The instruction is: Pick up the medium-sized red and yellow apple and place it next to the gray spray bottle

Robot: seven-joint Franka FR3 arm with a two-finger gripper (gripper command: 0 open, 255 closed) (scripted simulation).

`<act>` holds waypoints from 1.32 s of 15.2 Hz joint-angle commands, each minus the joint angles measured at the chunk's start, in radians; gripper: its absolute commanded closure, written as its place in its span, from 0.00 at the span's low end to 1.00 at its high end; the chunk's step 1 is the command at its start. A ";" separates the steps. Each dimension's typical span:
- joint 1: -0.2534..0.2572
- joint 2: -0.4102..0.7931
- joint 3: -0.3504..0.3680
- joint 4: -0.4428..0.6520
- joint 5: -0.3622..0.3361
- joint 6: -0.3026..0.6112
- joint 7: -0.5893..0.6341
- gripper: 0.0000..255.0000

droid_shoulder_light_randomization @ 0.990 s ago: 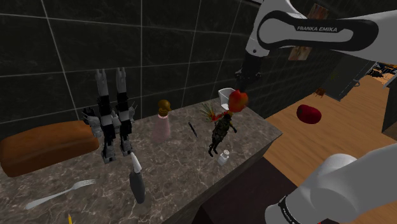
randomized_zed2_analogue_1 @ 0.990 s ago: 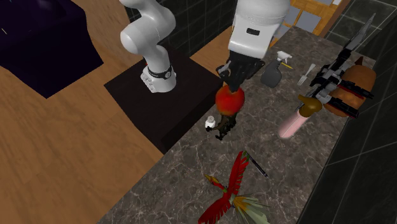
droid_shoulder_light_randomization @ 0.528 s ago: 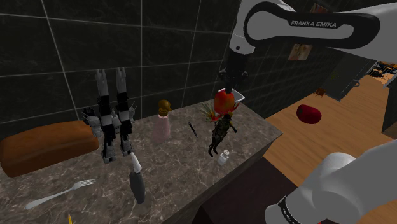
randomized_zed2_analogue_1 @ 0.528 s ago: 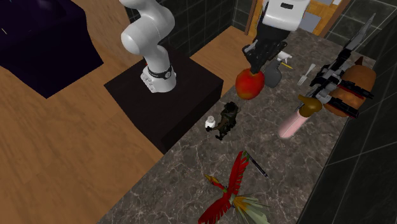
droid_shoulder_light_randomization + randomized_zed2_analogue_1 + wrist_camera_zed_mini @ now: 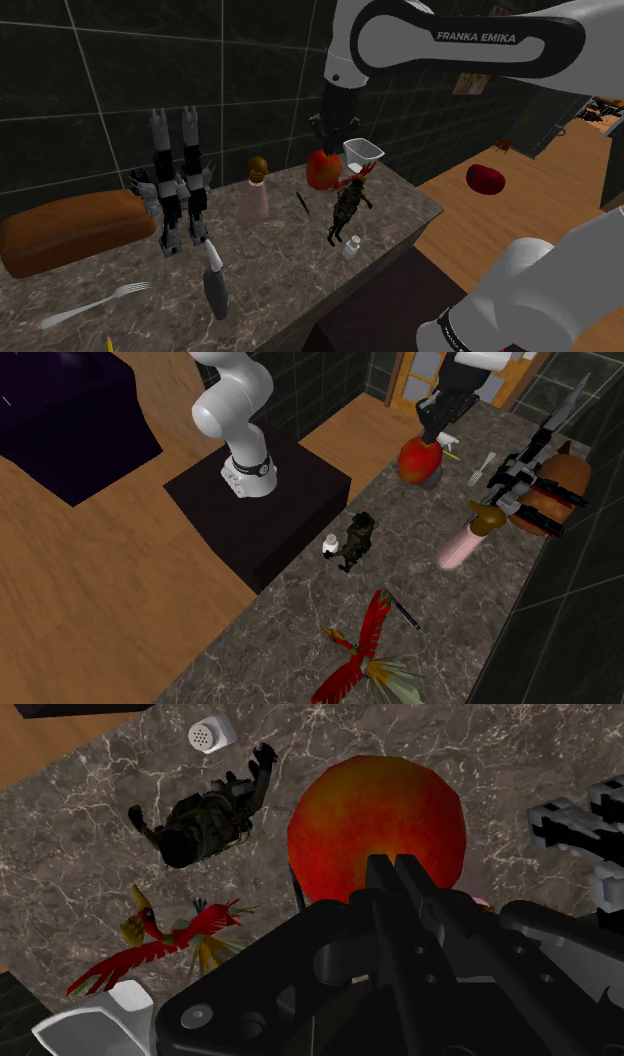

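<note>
Gray-bodied and white-topped, the spray bottle (image 5: 214,288) stands upright near the front edge of the dark marbled tabletop (image 5: 280,265), the mark for this delivery. On the stone just beyond the bottle, away from the arm, lies a fork (image 5: 95,303). Along the front edge on the bottle's other side sit a small white shaker (image 5: 351,247) and a dark soldier figure (image 5: 348,205). Behind the bottle, toward the tiled wall, stands a pink bottle with a brown cap (image 5: 255,192). Farther from the spray bottle than any of these, and well above the tabletop, the black end effector (image 5: 327,142) pinches the red and yellow apple (image 5: 322,170). Its fingers clamp the fruit's upper part from above, and the apple hangs beneath them. Judged from the shoulder view, the spray bottle lies down and toward that view's left of the end effector, closer to the camera, so a sideways carry and a descent appear to remain. In the second exterior view the apple covers much of the bottle, so the true gap cannot be read there. Bare stone beside the bottle's base looks like the likeliest landing spot.
</note>
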 commanded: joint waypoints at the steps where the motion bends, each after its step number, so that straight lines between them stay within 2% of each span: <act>1: 0.018 0.038 0.028 0.045 0.002 -0.009 0.047 1.00; 12: 0.130 0.285 0.159 0.333 -0.039 -0.070 0.296 1.00; 20: 0.129 0.284 0.157 0.224 -0.040 0.038 0.301 1.00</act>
